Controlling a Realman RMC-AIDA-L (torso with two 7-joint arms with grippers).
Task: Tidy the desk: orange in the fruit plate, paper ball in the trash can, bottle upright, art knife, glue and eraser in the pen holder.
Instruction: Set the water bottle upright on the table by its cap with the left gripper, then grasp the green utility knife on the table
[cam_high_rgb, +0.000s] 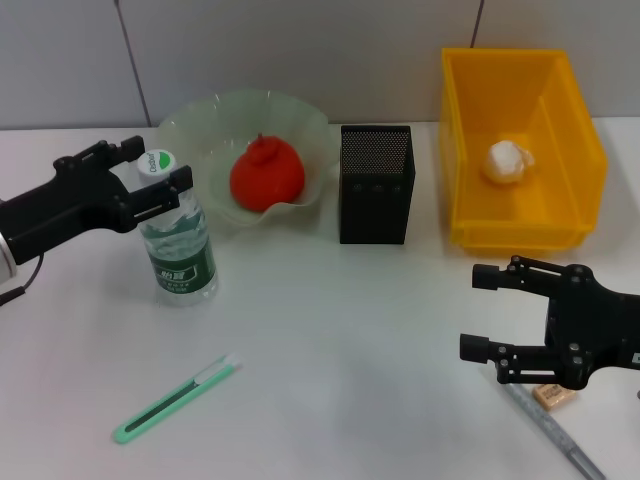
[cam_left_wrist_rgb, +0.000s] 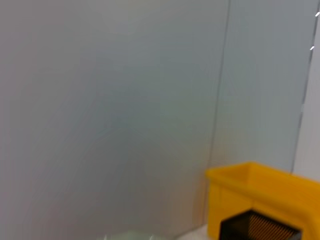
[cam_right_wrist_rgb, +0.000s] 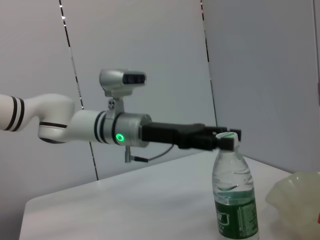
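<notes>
We have our left end effector (cam_high_rgb: 150, 185) around the neck of the bottle (cam_high_rgb: 178, 245), which stands up beside the fruit plate (cam_high_rgb: 300, 125). We cannot tell if it grips. Our right end effector (cam_high_rgb: 482, 312) is open near the eraser (cam_high_rgb: 553, 396); we think that goes next into the pen holder (cam_high_rgb: 375, 185).

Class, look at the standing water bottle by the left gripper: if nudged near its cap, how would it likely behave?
The bottle stands tall and narrow, so a push at the cap would probably tip it. Water seems to fill it only partly, so it is likely light. Its clear plastic may be slippery.
</notes>
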